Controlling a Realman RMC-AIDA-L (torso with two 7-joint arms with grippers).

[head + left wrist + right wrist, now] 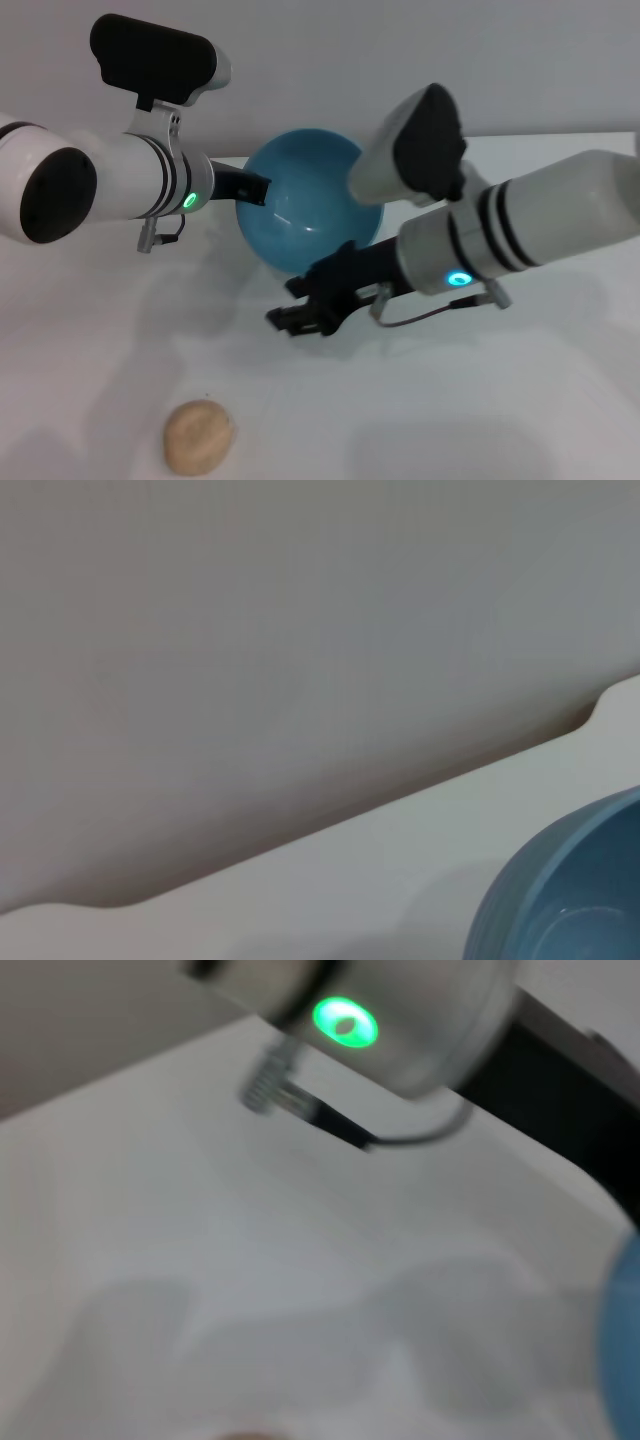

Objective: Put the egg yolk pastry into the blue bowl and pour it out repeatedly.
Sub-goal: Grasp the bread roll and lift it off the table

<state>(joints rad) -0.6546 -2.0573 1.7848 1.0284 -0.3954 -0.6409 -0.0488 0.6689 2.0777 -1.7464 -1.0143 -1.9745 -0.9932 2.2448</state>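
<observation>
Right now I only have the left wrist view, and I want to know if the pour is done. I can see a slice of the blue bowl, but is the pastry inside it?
Observer: No. The egg yolk pastry lies on the table, at the near edge and to the robot's left.
Operator: Is the bowl sitting flat?
Observer: Yes. The blue bowl stands upright on its base with its empty inside facing up. The left gripper holds it by the rim.
Operator: Where is the other arm?
Observer: The right gripper hovers in front of the bowl, apart from the pastry.
</observation>
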